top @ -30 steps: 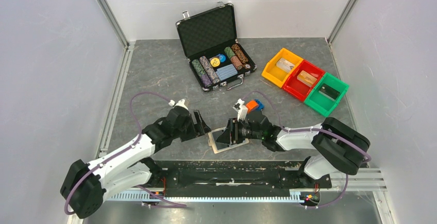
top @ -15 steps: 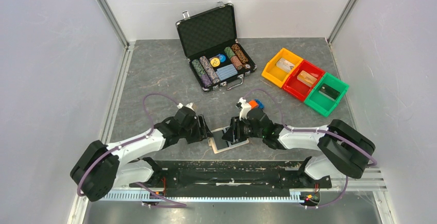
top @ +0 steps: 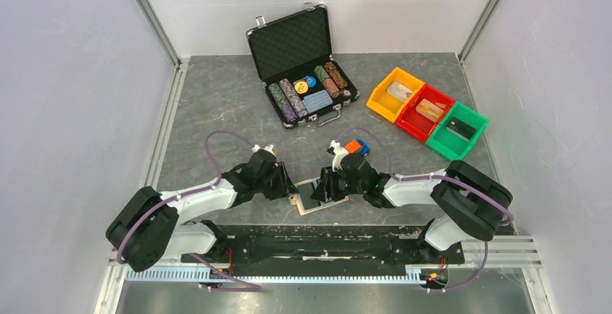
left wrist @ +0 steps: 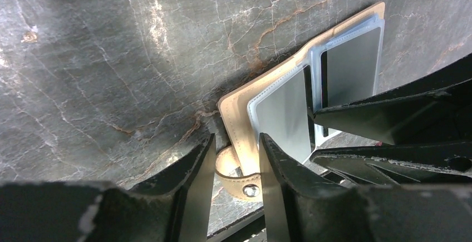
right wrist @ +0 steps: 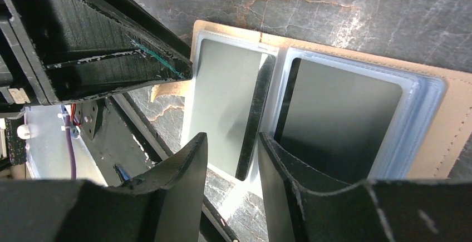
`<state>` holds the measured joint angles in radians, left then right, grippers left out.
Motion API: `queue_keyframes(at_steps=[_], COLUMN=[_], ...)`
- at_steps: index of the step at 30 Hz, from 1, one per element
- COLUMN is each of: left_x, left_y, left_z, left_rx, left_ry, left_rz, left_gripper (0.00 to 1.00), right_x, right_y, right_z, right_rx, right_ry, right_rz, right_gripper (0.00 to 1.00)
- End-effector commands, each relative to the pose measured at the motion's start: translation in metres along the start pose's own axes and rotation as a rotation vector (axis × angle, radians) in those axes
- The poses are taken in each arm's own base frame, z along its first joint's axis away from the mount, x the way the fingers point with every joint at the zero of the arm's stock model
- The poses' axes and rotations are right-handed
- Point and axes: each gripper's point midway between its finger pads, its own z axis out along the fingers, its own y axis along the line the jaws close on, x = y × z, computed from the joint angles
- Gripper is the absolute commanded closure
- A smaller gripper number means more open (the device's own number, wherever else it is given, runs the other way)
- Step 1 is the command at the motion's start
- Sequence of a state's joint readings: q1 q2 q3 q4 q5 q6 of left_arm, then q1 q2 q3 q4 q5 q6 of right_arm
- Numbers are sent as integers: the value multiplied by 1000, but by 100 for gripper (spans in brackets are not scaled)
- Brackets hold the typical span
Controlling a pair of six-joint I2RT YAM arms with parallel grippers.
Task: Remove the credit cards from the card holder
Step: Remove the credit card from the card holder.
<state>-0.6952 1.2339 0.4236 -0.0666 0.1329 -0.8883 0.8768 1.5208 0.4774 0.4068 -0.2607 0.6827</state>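
The tan card holder (top: pixel 317 208) lies open and flat near the table's front edge. In the left wrist view the holder (left wrist: pixel 236 100) shows two grey credit cards (left wrist: pixel 286 114) (left wrist: pixel 350 58) in pale blue sleeves. My left gripper (top: pixel 291 190) (left wrist: pixel 236 142) has its jaws a little apart, astride the holder's snap tab (left wrist: pixel 240 178) and tan edge. My right gripper (top: pixel 322 186) (right wrist: pixel 232 139) has its jaws narrowly open over the holder's (right wrist: pixel 453 119) middle fold, one finger over each card (right wrist: pixel 222 97) (right wrist: pixel 339 114). Both cards sit in their sleeves.
An open black chip case (top: pixel 303 76) stands at the back centre. Yellow (top: pixel 395 94), red (top: pixel 426 112) and green (top: pixel 456 130) bins sit at the back right. A small orange and blue object (top: pixel 353 146) lies by my right wrist. The black front rail (top: pixel 317 245) runs just before the holder.
My left arm has come down, bringing its gripper onto the holder's left edge and tab. My right gripper has shifted slightly over the holder. The holder has stayed in place.
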Motion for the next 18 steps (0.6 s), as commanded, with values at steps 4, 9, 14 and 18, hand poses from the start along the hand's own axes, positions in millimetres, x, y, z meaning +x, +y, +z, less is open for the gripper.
queue_keyframes(at_steps=[4,9,14,18], left_x=[9,1,-24,-33], left_y=[25,4,-30,-63], left_z=[6,-3,-29,-41], left_rx=[-83,-45,25,142], left_ry=[29,39,-32,-40], left_rz=[56,47,54,53], left_gripper=[63,65,59,60], right_x=[-15,-15,-15,-17], right_y=[-2,2,4,5], right_z=[2,1,-1,-3], right_rx=[25,10,2,-6], right_ry=[-58,-51,-57,-72], right_rz=[-28,-24,-19,-14], right_gripper=[58,58,58,58])
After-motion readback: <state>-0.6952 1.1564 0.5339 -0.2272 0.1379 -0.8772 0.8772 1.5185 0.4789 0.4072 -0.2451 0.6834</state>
